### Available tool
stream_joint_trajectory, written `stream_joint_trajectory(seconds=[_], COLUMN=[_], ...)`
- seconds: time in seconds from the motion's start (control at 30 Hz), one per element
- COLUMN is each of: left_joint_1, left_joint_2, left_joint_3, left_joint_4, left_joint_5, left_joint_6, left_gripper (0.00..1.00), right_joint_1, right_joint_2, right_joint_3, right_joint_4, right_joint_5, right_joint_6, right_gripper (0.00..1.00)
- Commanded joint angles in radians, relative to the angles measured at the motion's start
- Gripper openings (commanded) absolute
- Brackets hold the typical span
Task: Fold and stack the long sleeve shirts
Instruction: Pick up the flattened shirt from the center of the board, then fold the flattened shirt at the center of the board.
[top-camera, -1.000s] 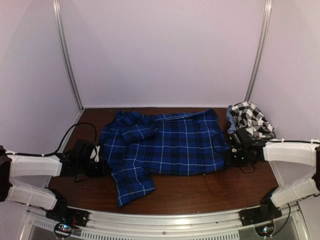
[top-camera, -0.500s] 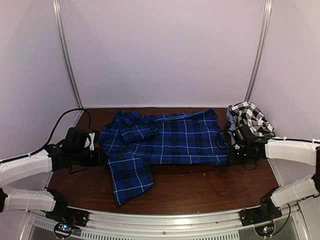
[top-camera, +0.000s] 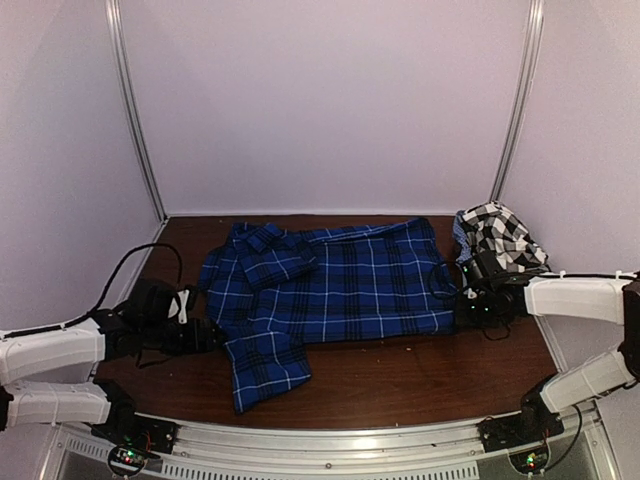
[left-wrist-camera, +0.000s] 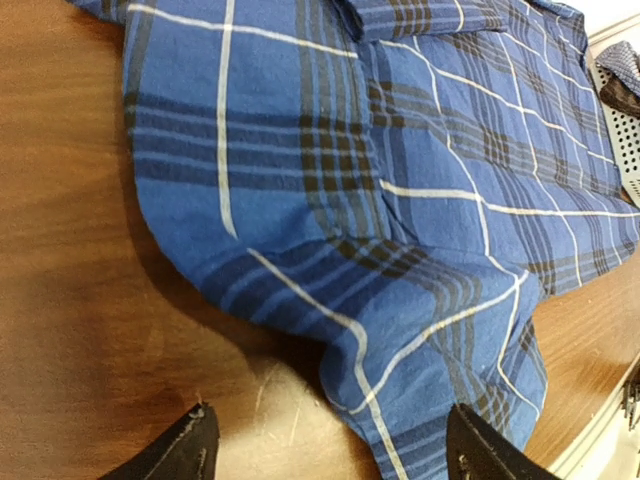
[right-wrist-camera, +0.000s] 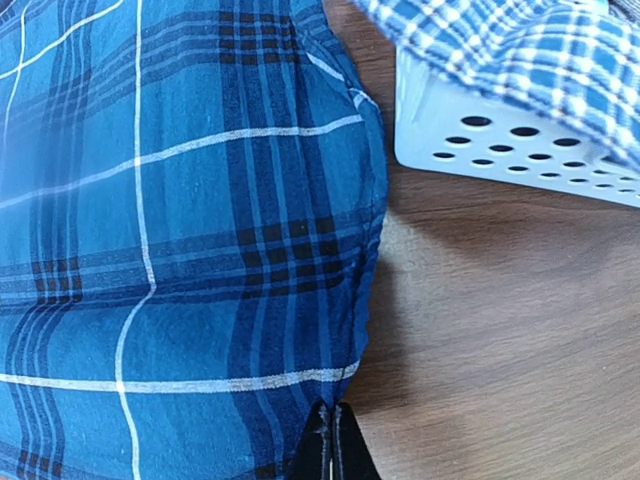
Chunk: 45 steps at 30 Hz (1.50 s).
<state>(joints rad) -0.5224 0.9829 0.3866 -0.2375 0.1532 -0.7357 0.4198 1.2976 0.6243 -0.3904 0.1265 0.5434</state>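
Long sleeve shirts: two are in view. One blue plaid shirt (top-camera: 330, 285) lies spread across the middle of the brown table (top-camera: 400, 375), collar end toward the left arm, with one part of the cloth reaching toward the near edge. One black-and-white checked shirt (top-camera: 505, 240) sits bunched at the far right corner, just beside the plaid shirt's right hem.

Containers: one pale perforated plastic basket (right-wrist-camera: 500, 150) is present. In the right wrist view, checked cloth spills over its rim; how much of that shirt sits inside cannot be determined. The basket stands close to the plaid hem without touching it.

Grippers: two.
- The left gripper (left-wrist-camera: 330, 455) stands wide apart, low at the shirt's left edge. One fingertip is over bare wood, the other over blue cloth. It grips nothing.
- The right gripper (right-wrist-camera: 330, 440) has its jaws pressed together at the plaid shirt's right hem. Whether cloth is pinched between them cannot be determined.
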Motion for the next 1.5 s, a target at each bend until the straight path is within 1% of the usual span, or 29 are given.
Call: stream_joint_trajectory(seconds=[0.0, 0.17, 0.23, 0.4, 0.5, 0.6, 0.7, 0.77, 0.83, 0.97, 1.13, 1.2, 1.3, 1.47], left_joint_1=[0.002, 0.004, 0.005, 0.016, 0.023, 0.027, 0.028, 0.03, 0.036, 0.074, 0.176, 0.206, 0.236, 0.274], left_joint_2=[-0.039, 0.011, 0.046, 0.154, 0.203, 0.216, 0.209, 0.202, 0.186, 0.106, 0.063, 0.081, 0.14, 0.314], left_joint_3=[-0.073, -0.087, -0.079, -0.054, -0.038, -0.035, -0.03, -0.022, -0.01, 0.035, 0.09, 0.116, 0.158, 0.244], left_joint_4=[0.127, 0.228, 0.291, 0.386, 0.41, 0.436, 0.448, 0.448, 0.424, 0.301, 0.185, 0.17, 0.19, 0.271], left_joint_5=[0.05, 0.059, 0.073, 0.137, 0.151, 0.162, 0.176, 0.192, 0.211, 0.23, 0.306, 0.327, 0.36, 0.434], left_joint_6=[-0.044, -0.05, -0.046, -0.04, -0.031, -0.033, -0.032, -0.029, -0.026, -0.009, 0.008, 0.021, 0.033, 0.039], left_gripper=[0.81, 0.8, 0.77, 0.66, 0.59, 0.47, 0.33, 0.19, 0.01, 0.0, 0.0, 0.0, 0.0, 0.0], right_joint_1=[-0.006, -0.006, -0.006, -0.005, -0.004, -0.004, -0.004, -0.004, -0.004, -0.005, -0.01, -0.015, -0.029, -0.063], right_joint_2=[0.013, 0.017, 0.015, 0.014, 0.015, 0.01, 0.002, -0.005, -0.017, -0.076, -0.099, -0.087, -0.043, 0.079], right_joint_3=[0.003, 0.01, 0.01, 0.0, -0.006, -0.007, -0.006, -0.003, 0.005, 0.032, 0.096, 0.12, 0.164, 0.268], right_joint_4=[0.042, 0.05, 0.053, 0.072, 0.076, 0.072, 0.066, 0.06, 0.04, -0.017, -0.089, -0.091, -0.085, -0.053], right_joint_5=[-0.025, -0.05, -0.057, -0.088, -0.098, -0.102, -0.103, -0.098, -0.086, -0.036, 0.022, 0.032, 0.034, 0.011], right_joint_6=[-0.016, -0.019, -0.022, -0.021, -0.02, -0.022, -0.022, -0.022, -0.022, -0.03, -0.054, -0.07, -0.092, -0.133], right_gripper=[0.0, 0.0, 0.0, 0.0, 0.0, 0.0, 0.0, 0.0, 0.0, 0.0, 0.0, 0.0, 0.0, 0.0])
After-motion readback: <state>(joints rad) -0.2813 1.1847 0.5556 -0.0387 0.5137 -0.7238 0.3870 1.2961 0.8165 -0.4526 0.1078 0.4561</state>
